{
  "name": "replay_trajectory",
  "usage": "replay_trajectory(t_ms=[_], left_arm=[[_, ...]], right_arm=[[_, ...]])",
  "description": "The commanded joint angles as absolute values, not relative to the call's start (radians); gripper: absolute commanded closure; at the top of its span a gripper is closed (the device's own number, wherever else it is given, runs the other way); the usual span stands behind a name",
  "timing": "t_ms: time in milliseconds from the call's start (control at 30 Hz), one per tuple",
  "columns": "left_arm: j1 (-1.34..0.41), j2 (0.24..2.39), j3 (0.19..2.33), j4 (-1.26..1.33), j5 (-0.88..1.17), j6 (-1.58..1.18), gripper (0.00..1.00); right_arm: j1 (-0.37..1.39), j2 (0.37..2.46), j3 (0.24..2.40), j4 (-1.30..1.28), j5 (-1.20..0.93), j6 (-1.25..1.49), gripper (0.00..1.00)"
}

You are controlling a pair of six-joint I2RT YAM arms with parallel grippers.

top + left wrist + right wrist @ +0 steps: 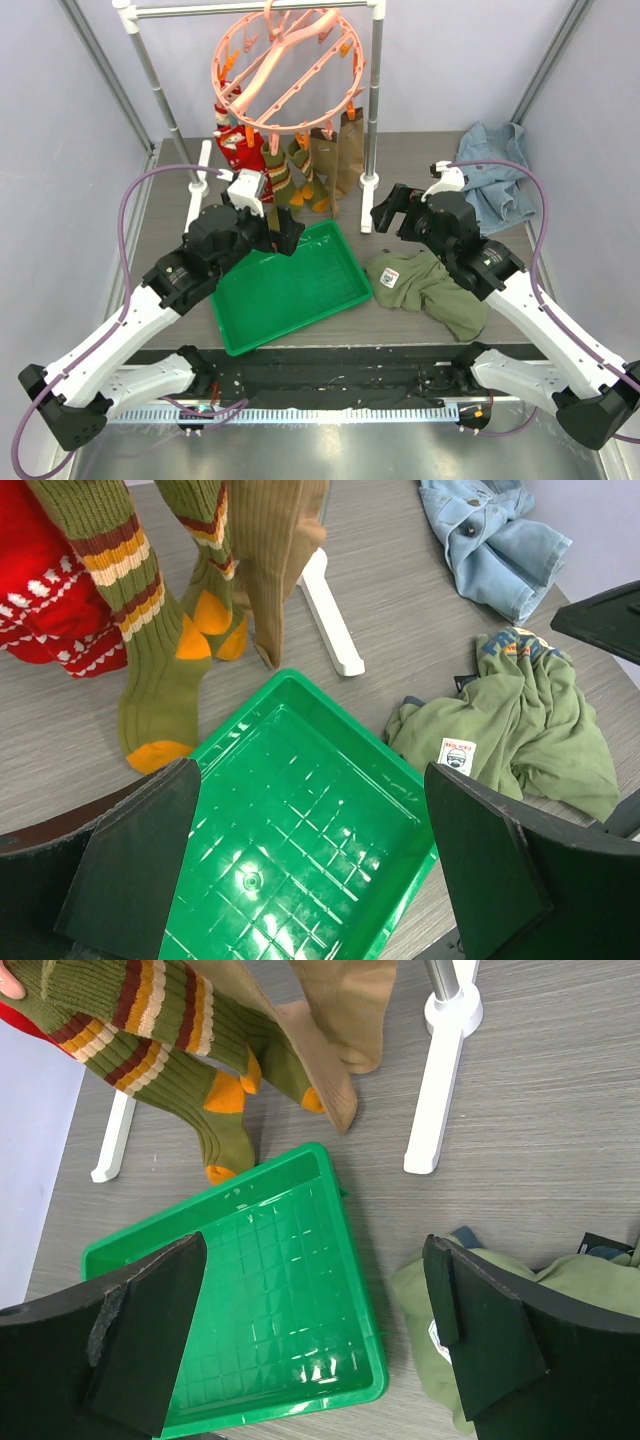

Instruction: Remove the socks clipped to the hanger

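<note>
Top external: L+R claws [283, 232] [393, 210] open, mid-air.

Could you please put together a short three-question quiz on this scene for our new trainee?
1. True or false: the green tray holds a sock.
2. What lies beside the tray, nearer the right gripper? A) a red sock B) the olive shirt C) a blue cup
3. Fill in: the left gripper and the right gripper both stand ____, while the socks hang from the hanger.
Key: 1 false; 2 B; 3 open.
</note>
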State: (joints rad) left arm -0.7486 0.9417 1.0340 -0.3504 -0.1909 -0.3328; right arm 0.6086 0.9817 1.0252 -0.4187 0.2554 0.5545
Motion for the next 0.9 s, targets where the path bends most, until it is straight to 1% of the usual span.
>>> replay_trajectory(t_ms=[0,167,233,267,333,367,400,467,533,600,667,700,767,800,867], left_arm=[[-0.747,0.946,1.057,-0.336,-0.198,-0.334,0.0],[-0.747,0.945,1.055,-0.336,-0.202,-0.334,0.0],[-0.747,0.945,1.054,-0.336,-0.206,-0.334,0.0],[-0.747,0.946,1.055,-0.336,-0.206,-0.333,0.0],[-0.747,0.946,1.057,-0.337,-0.206,-0.336,0.0],[-0.747,0.946,1.057,-0.337,-0.206,-0.336,0.0],[-0.747,0.946,1.057,-0.337,-0.206,-0.336,0.0],[-0.747,0.951,1.058,-0.339,-0.209,-0.336,0.0],[-0.747,0.954,1.065,-0.348,-0.21,-0.337,0.0],[-0.746,0.959,1.069,-0.356,-0.209,-0.337,0.0],[-0.747,0.959,1.072,-0.359,-0.207,-0.339,0.0],[-0.749,0.957,1.074,-0.359,-0.203,-0.341,0.0],[-0.747,0.954,1.072,-0.359,-0.198,-0.341,0.0],[-0.747,0.953,1.075,-0.36,-0.193,-0.341,0.0],[-0.747,0.95,1.081,-0.368,-0.189,-0.341,0.0]], right_arm=[[0.609,0.974,1.068,-0.365,0.25,0.568,0.0],[0.609,0.963,1.039,-0.292,0.282,0.549,0.0],[0.607,0.957,1.026,-0.252,0.297,0.493,0.01],[0.607,0.956,1.019,-0.221,0.363,0.483,0.02],[0.607,0.934,0.974,-0.131,0.393,0.454,0.02],[0.609,0.936,0.929,-0.032,0.402,0.399,0.02],[0.609,0.942,0.913,0.012,0.403,0.379,0.02],[0.607,1.008,0.916,0.095,0.402,0.333,0.02],[0.597,1.076,0.954,0.098,0.39,0.313,0.07],[0.585,1.164,1.009,0.092,0.336,0.291,0.14],[0.539,1.23,1.034,0.13,0.279,0.304,0.19],[0.516,1.248,1.035,0.152,0.184,0.33,0.22],[0.447,1.288,1.028,0.242,0.07,0.357,0.26],[0.424,1.327,1.026,0.27,-0.028,0.386,0.29],[0.369,1.367,1.023,0.331,-0.07,0.402,0.32]])
